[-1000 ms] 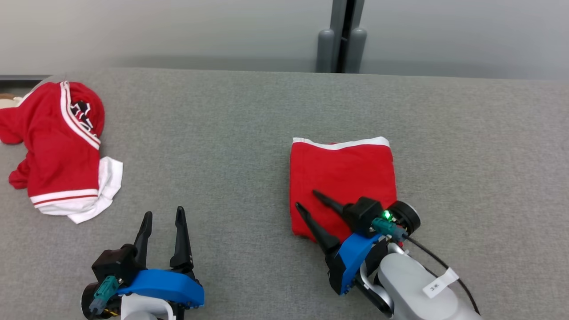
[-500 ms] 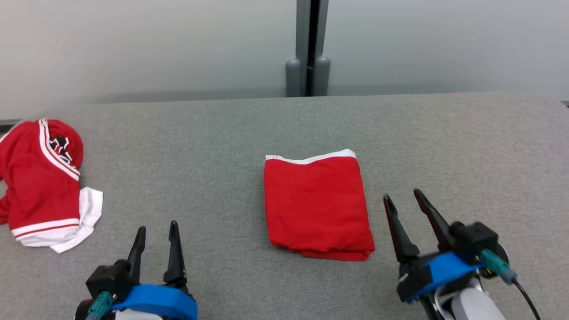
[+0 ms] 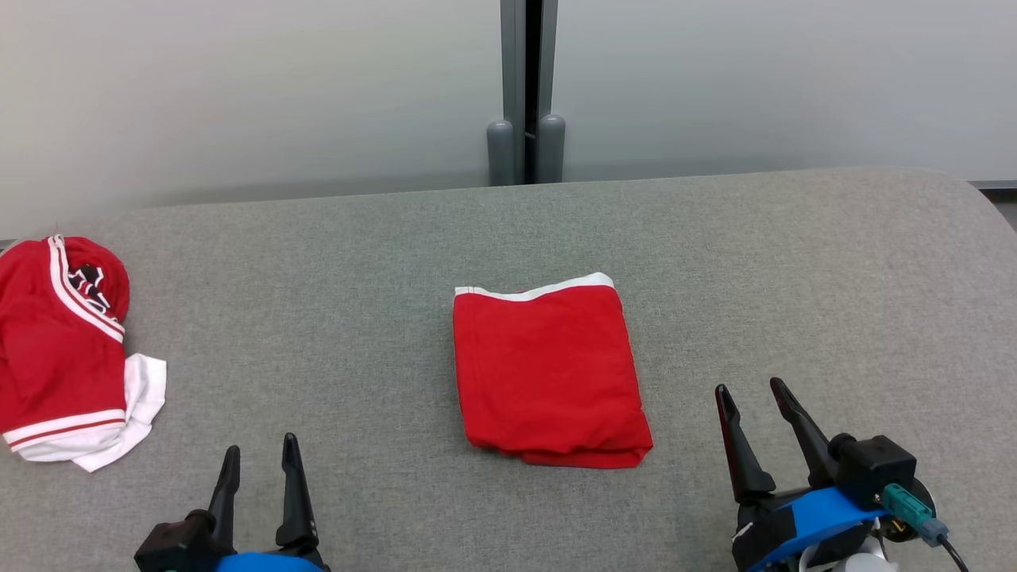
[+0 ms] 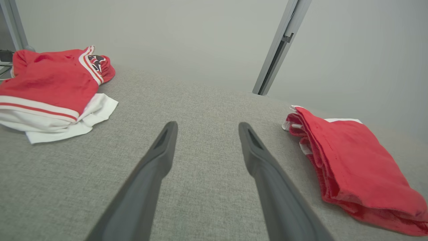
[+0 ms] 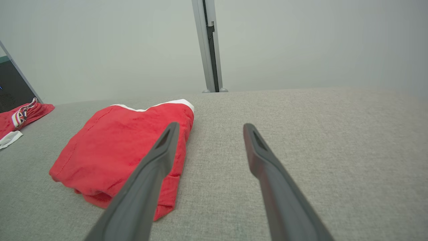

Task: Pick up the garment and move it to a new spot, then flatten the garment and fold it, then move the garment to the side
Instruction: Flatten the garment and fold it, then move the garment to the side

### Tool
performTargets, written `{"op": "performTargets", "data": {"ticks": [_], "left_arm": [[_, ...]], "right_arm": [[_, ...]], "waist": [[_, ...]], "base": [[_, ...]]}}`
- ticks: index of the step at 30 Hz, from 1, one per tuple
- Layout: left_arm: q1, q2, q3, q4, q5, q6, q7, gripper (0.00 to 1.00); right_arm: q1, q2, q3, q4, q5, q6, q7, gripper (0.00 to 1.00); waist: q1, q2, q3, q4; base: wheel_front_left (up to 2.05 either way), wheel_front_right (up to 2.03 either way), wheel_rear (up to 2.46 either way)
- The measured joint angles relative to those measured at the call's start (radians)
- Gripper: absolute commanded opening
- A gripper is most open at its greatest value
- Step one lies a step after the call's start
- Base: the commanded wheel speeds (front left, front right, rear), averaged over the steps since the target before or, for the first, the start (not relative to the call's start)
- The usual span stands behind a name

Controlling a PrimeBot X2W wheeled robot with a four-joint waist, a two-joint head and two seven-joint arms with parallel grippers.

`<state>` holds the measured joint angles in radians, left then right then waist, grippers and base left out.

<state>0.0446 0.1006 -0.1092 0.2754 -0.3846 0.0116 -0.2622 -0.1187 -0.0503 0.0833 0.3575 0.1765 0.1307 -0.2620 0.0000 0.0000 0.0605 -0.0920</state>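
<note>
Grey felt tabletop (image 3: 318, 302); pale plain wall (image 3: 238, 87) behind; grey vertical post (image 3: 525, 87) at centre.

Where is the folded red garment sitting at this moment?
In the head view, the folded red garment lies near the middle of the grey surface, left of the right gripper and far right of the crumpled red-and-white garment.

Folded garment (image 3: 548, 373) lies centred on the table (image 3: 318, 270); crumpled garment (image 3: 59, 349) lies well left.
</note>
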Motion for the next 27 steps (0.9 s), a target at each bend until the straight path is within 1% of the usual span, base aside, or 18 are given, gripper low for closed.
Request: {"op": "performTargets", "data": {"ticks": [5, 17, 27], "left_arm": [[0.015, -0.008, 0.002, -0.002, 0.026, -0.003, 0.0, 1.0], [0.015, -0.018, 0.009, 0.018, 0.051, -0.029, 0.0, 1.0], [0.014, -0.027, 0.009, 0.028, 0.06, -0.036, 0.0, 1.0]], "right_arm": [[0.004, 0.0, -0.003, 0.013, -0.002, 0.0, 0.0, 1.0], [0.004, 0.0, -0.001, 0.026, -0.007, 0.0, 0.0, 1.0], [-0.012, 0.0, 0.01, 0.035, -0.015, 0.0, 0.0, 1.0]], "waist": [[0.0, 0.0, -0.006, 0.007], [0.0, 0.0, -0.014, 0.015], [0.0, 0.0, -0.008, 0.023]], "base": [[0.0, 0.0, 0.0], [0.0, 0.0, 0.0], [0.0, 0.0, 0.0]]}}
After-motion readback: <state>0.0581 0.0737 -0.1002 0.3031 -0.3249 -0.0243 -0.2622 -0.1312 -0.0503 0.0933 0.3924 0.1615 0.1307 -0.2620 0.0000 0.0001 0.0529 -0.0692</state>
